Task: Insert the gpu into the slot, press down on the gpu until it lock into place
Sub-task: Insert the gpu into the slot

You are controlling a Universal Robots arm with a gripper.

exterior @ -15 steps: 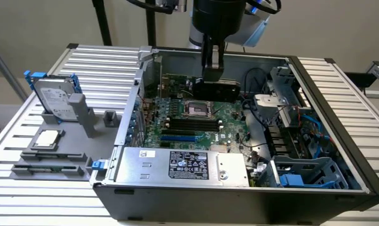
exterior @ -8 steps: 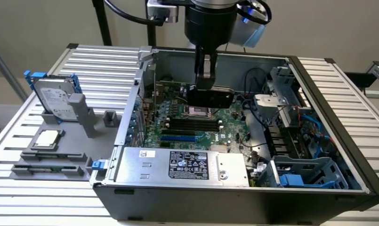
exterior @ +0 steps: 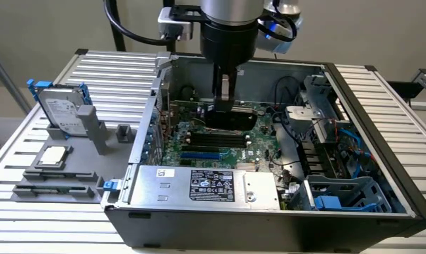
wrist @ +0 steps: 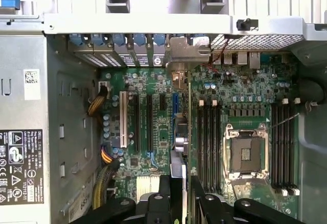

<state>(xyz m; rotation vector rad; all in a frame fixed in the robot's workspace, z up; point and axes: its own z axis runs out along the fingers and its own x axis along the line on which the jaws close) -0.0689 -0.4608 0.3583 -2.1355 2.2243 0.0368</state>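
Between clamped fingers (wrist: 164,196), gpu (exterior: 230,118) upright above motherboard (exterior: 173,149)

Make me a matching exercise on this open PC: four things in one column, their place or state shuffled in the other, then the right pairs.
1. gpu
2. slot
3. hard drive
4. power supply

A. upright in a grey stand outside the case
B. held in the gripper over the motherboard
C. silver box with a black label
D. bright blue, empty

Pairs: 1-B, 2-D, 3-A, 4-C.
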